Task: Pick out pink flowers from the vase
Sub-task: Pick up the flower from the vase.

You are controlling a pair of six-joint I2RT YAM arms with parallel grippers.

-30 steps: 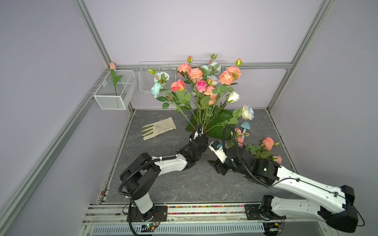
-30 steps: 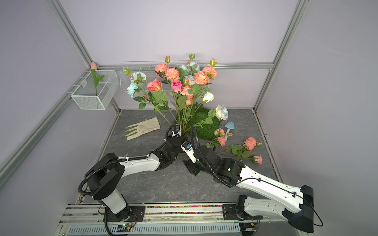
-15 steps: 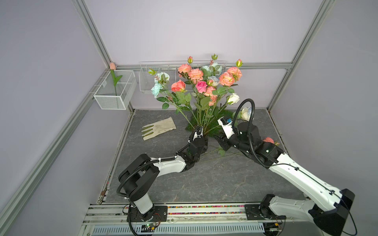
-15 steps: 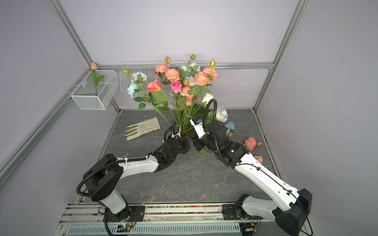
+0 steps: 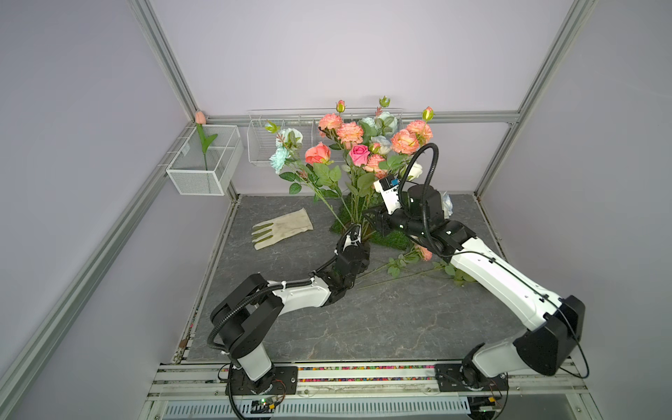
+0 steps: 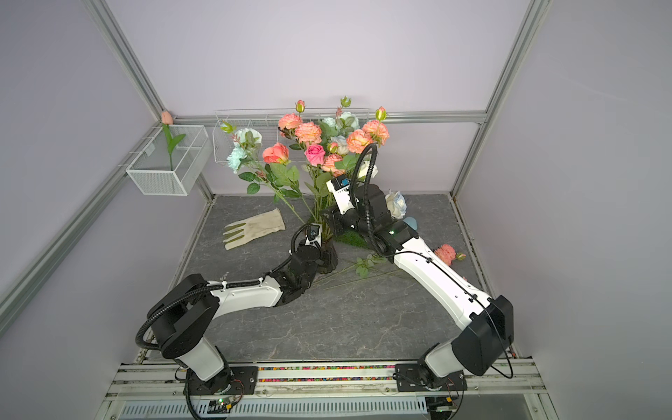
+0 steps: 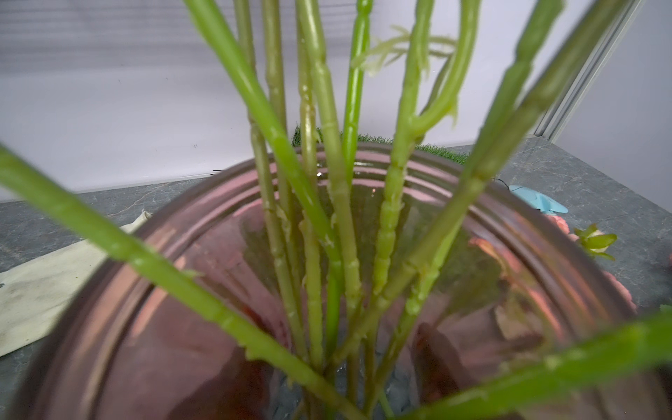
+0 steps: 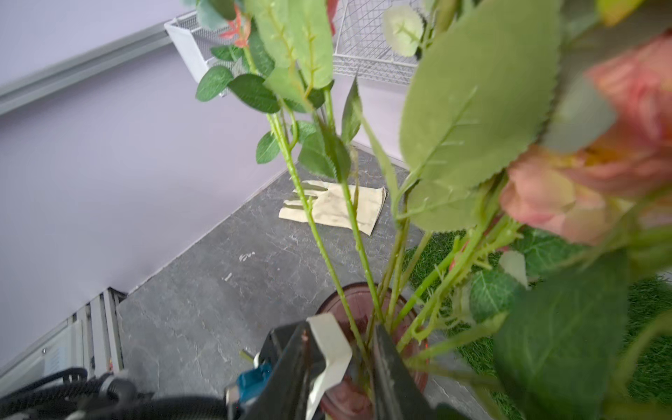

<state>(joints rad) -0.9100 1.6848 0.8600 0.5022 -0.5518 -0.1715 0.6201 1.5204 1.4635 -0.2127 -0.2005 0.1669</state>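
Two arms: white-and-black left arm (image 5: pixel 302 295) and right arm (image 5: pixel 502 278), reaching from the near edge.
Surface: grey stone-pattern table (image 5: pixel 363 327).
Bouquet: salmon, coral and magenta pink flowers (image 5: pixel 350 133), standing in small dark purple-brown ribbed glass vase (image 7: pixel 527 232); one pink spray (image 6: pixel 446 253) lies near the right edge.
Cloth: cream fabric glove (image 5: pixel 283 229), flat, toward the far-left corner.
Vase place: upright, mid-table, nearer the far edge.
Left grip: left gripper (image 6: pixel 323 257) clamped on the vase.
Right grip: right gripper (image 8: pixel 362 340) jaws narrow, green stems (image 8: pixel 358 236) between them above the vase rim; pressing or not, I cannot tell.
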